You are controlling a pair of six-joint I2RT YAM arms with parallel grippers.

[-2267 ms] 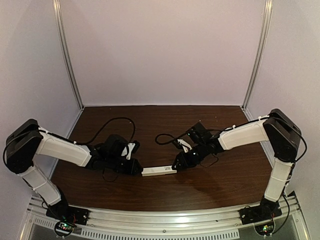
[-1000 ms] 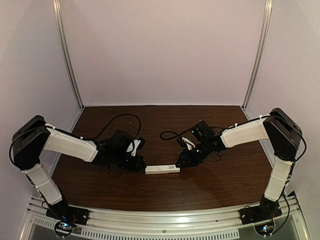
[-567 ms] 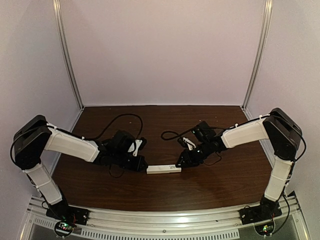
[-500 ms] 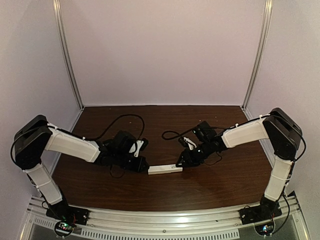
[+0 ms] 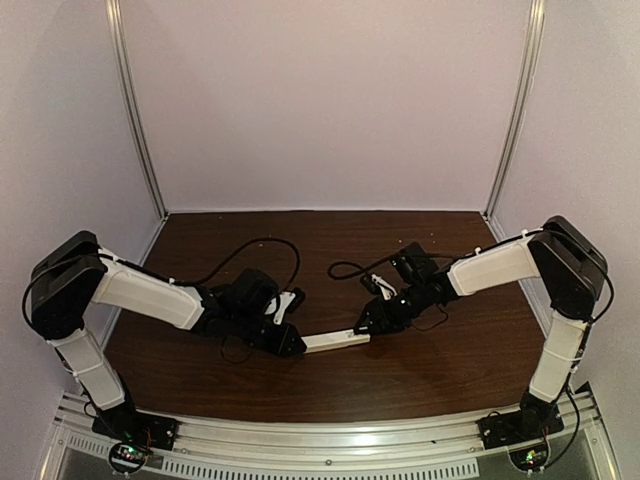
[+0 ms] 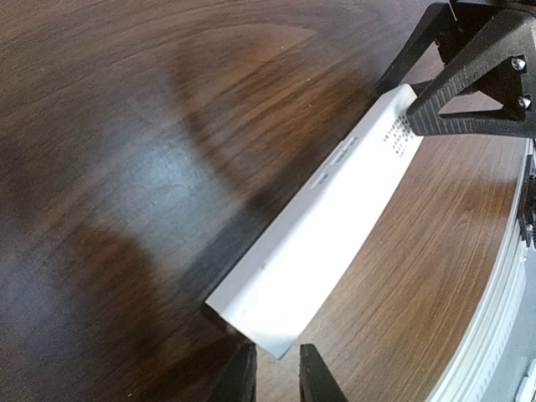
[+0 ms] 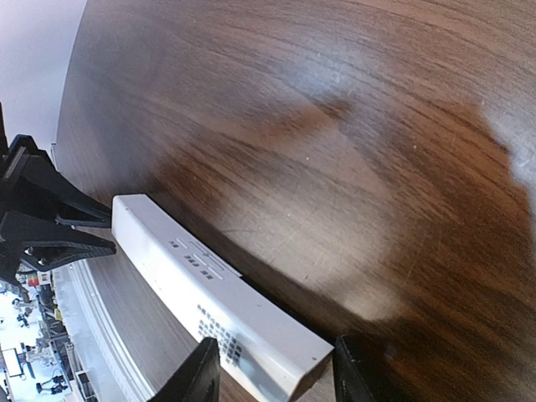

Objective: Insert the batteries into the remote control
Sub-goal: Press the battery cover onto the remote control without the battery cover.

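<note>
Remote [image 5: 332, 341] between left tool [image 5: 298, 346], right tool [image 5: 362, 328]

Dark wooden table [image 5: 330, 380], pale walls [image 5: 320, 100], metal rail [image 5: 330, 438]

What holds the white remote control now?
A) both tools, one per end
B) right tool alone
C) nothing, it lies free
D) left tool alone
B: the right tool alone clamps one end of the remote control.

Remote control [image 5: 335, 340] end covered by fingers [image 5: 290, 345]
</note>
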